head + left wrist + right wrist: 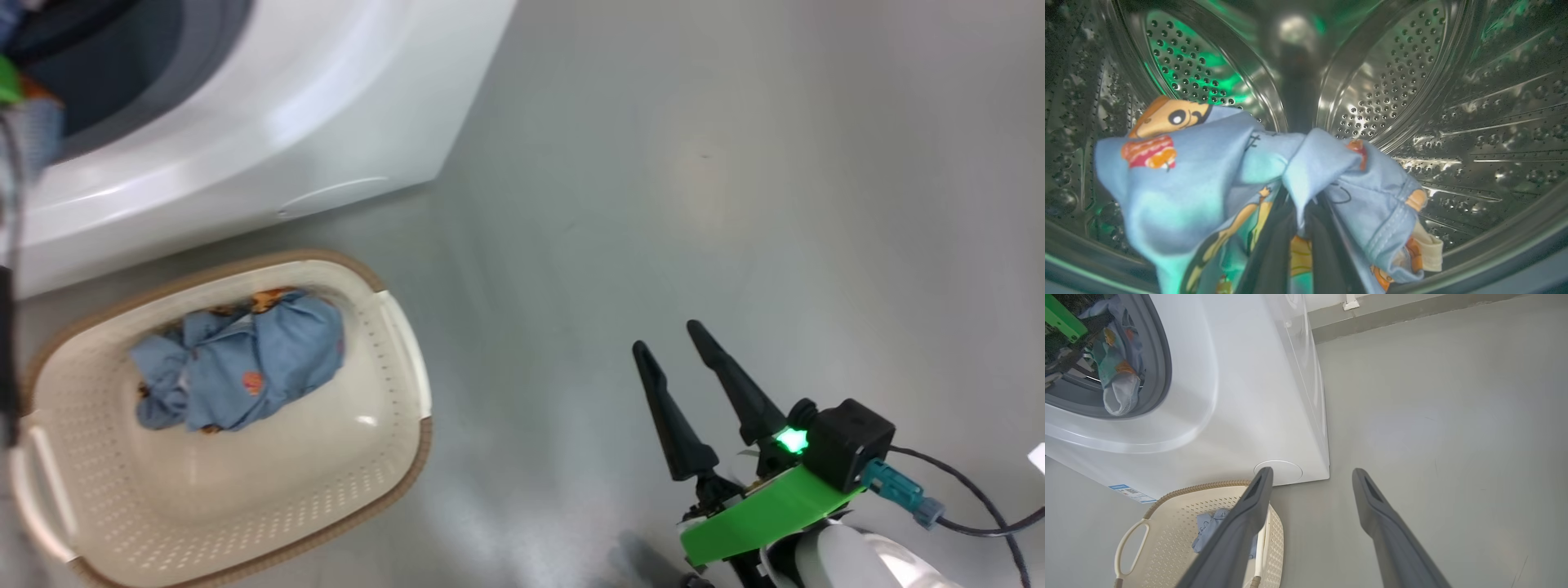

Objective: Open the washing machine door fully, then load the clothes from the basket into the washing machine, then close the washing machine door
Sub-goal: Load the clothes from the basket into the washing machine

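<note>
Blue clothes (245,363) split between basket (406,343) and washing machine (269,106)
The cream perforated basket with a brown woven rim sits on the floor just before the white washing machine, whose mouth is open. The crumpled clothes lie toward the basket's machine-side end, perhaps a single piece. Another blue cartoon-printed garment (1208,179) hangs bunched inside the steel perforated drum (1392,81).

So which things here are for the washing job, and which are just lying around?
For the job: washing machine; clothes in the basket; blue garment held inside the drum.
Just around: white fitting at the edge of the floor.
</note>
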Controlling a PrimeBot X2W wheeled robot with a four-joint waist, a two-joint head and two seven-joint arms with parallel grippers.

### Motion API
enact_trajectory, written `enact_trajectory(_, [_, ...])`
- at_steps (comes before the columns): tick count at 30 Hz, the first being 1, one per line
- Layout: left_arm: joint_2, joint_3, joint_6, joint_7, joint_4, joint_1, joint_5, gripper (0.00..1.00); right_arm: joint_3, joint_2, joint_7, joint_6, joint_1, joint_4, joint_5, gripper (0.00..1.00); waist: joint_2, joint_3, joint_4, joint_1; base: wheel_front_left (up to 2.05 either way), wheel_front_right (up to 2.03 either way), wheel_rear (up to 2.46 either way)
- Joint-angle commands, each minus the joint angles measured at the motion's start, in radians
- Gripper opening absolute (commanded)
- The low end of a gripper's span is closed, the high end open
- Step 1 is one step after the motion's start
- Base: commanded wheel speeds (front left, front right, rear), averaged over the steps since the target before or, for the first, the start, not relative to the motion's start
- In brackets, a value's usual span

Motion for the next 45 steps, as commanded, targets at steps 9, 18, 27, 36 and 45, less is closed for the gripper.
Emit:
enact_trajectory(9, [0.176,0.033,-0.052,0.011,0.261,-0.237,0.007,0.00,0.066,-0.001,-0.012,0.002,0.068,-0.008,0.018,1.00,0.0000,0.055,-0.110,-0.0001,0.00,0.00,0.00])
enact_trajectory(18, [0.251,-0.008,-0.084,0.043,0.429,-0.382,0.038,0.00,0.086,-0.001,-0.012,0.002,0.096,-0.016,0.018,1.00,0.0000,0.100,-0.160,-0.0001,0.00,0.00,0.00])
enact_trajectory(27, [0.250,-0.041,-0.081,-0.054,0.465,-0.531,0.060,0.00,0.092,-0.001,-0.012,0.002,0.092,-0.033,0.043,1.00,0.0000,0.147,-0.166,-0.0001,0.00,0.00,0.00])
enact_trajectory(36, [0.254,-0.027,-0.032,-0.111,0.440,-0.547,0.073,0.00,0.095,-0.001,-0.012,0.002,0.076,-0.029,0.052,1.00,0.0000,0.160,-0.148,-0.0001,0.00,0.00,0.00])
enact_trajectory(45, [0.233,-0.074,-0.031,-0.086,0.558,-0.542,0.097,0.44,0.096,-0.001,-0.012,0.002,0.066,-0.020,0.049,1.00,0.0000,0.142,-0.121,-0.0001,0.00,0.00,0.00])
